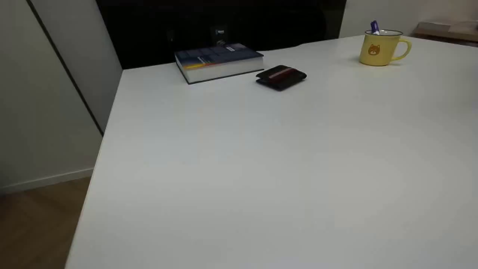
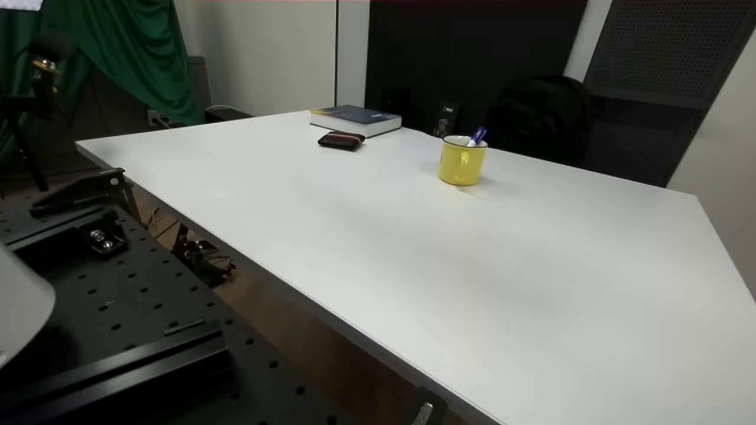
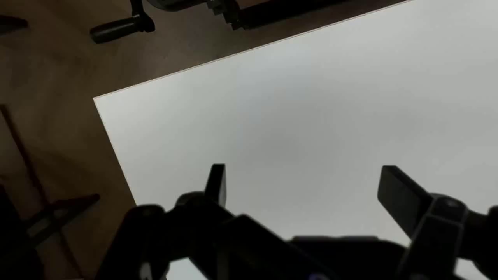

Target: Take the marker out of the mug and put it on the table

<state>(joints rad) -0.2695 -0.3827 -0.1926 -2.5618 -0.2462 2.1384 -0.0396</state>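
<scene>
The yellow mug stands upright on the white table at the far right in an exterior view. It also shows with its handle facing the camera in an exterior view. The marker leans in the mug with its blue-purple end above the rim; its white body shows partly and its lower part is hidden inside. My gripper is open and empty in the wrist view, above a bare part of the table near a corner. Mug and marker are out of the wrist view.
A thick dark blue book and a black wallet with a red stripe lie near the table's back edge. A black mounting frame stands beside the table. A black crank handle is below the table edge.
</scene>
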